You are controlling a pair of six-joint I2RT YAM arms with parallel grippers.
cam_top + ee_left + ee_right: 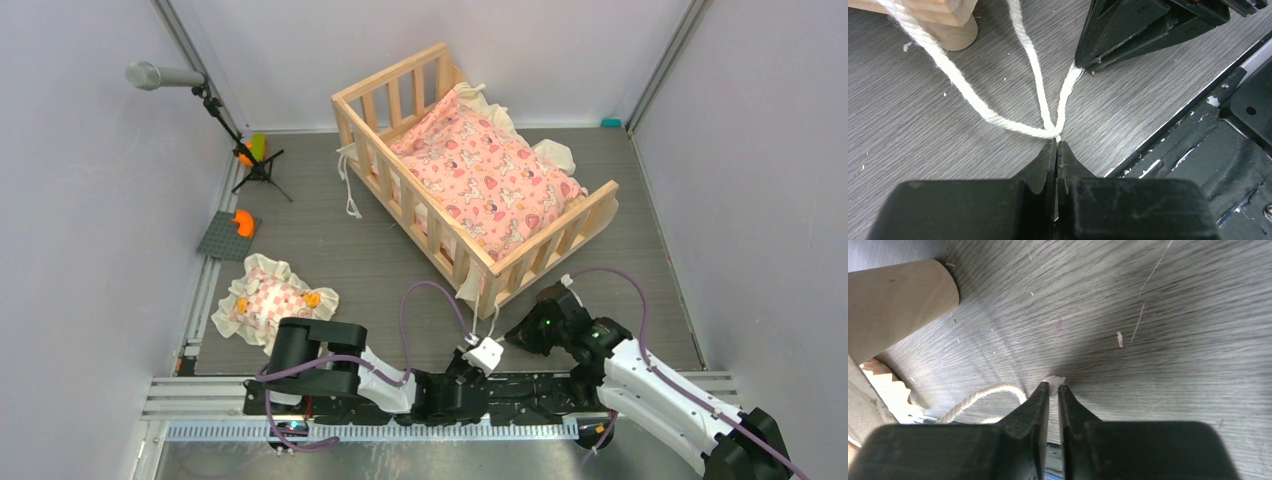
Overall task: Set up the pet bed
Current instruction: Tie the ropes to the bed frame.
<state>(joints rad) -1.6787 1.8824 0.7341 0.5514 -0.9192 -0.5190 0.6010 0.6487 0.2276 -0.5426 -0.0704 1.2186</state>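
Overhead camera looks down on pet bed; close wrist cameras share the cord.

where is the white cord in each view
top external: the white cord hangs from the pet bed's near corner to the left hand.
left wrist: centre, the cord's strands meet at the left hand's tips.
right wrist: lower left, curving in to the right hand.
shared landmark: the bed's near corner; its round leg sits upper left in both wrist views.
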